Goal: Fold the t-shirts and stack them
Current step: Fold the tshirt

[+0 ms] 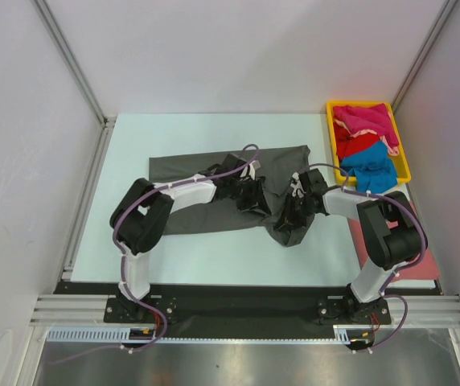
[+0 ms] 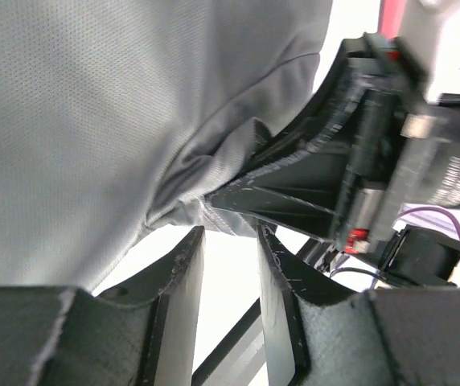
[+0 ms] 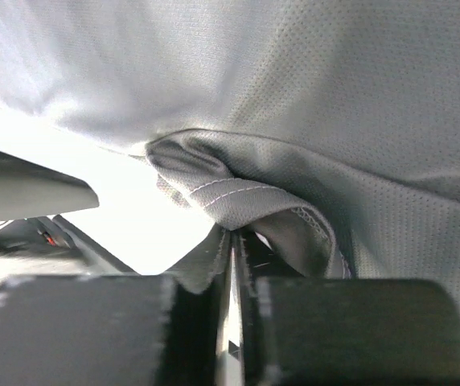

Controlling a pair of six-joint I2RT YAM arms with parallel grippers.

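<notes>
Large dark grey short-sleeved cloth t-shirt (image 1: 183,170): spread over the middle of the pale tabletop (image 1: 214,133), left part flat, right front part bunched into a rumpled fold; both arms reaching over it from the near edge.

Left pincer (image 1: 256,199): over the centre of the garment; fingers (image 2: 186,273) partly spread, bright tabletop visible through the gap between them; gathered grey hem just beyond the tips.

Right pincer (image 3: 234,249): just beside the left one, at the bunched right front part; fingers pressed almost together with only a thin slit between, pinching a stitched hem fold of the grey cloth; remaining cloth draped up and over the tips in the right wrist view.

Yellow plastic tray (image 1: 404,167): at the far right corner of the tabletop; inside it, in a loose heap, magenta t-shirt (image 1: 367,119) at the far end, red t-shirt (image 1: 355,146) in the middle, bright blue t-shirt (image 1: 375,173) at the near end.

Salmon-pink cloth (image 1: 423,261): flat at the right edge of the tabletop, partly under the right arm, well apart from the grey garment.
</notes>
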